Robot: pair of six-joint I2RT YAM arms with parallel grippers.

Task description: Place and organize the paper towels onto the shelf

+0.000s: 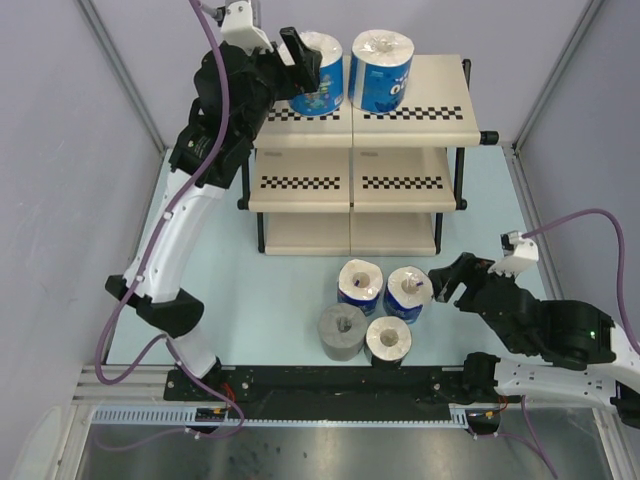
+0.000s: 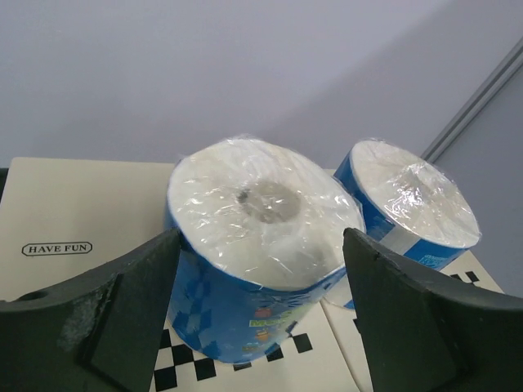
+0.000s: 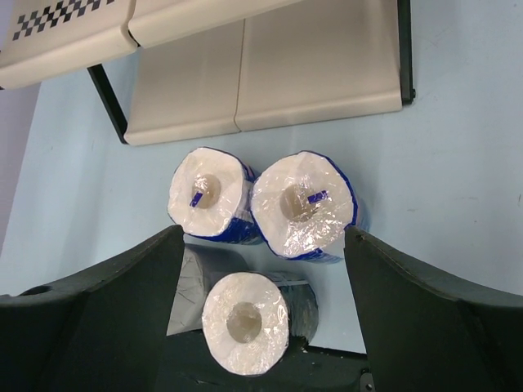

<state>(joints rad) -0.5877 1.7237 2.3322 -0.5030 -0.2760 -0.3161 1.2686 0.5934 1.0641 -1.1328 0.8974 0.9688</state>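
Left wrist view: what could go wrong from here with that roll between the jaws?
The left jaws stand open astride the roll, whose base sits on the checkered front strip of the top shelf; a scrape while pulling away might tip it off. On the table, four rolls are bunched together, so the right jaws may shove neighbours when taking the nearest one.

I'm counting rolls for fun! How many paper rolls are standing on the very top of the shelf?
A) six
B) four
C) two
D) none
C: only the left roll and the right roll, both in blue wrappers, stand on the top board of the shelf.
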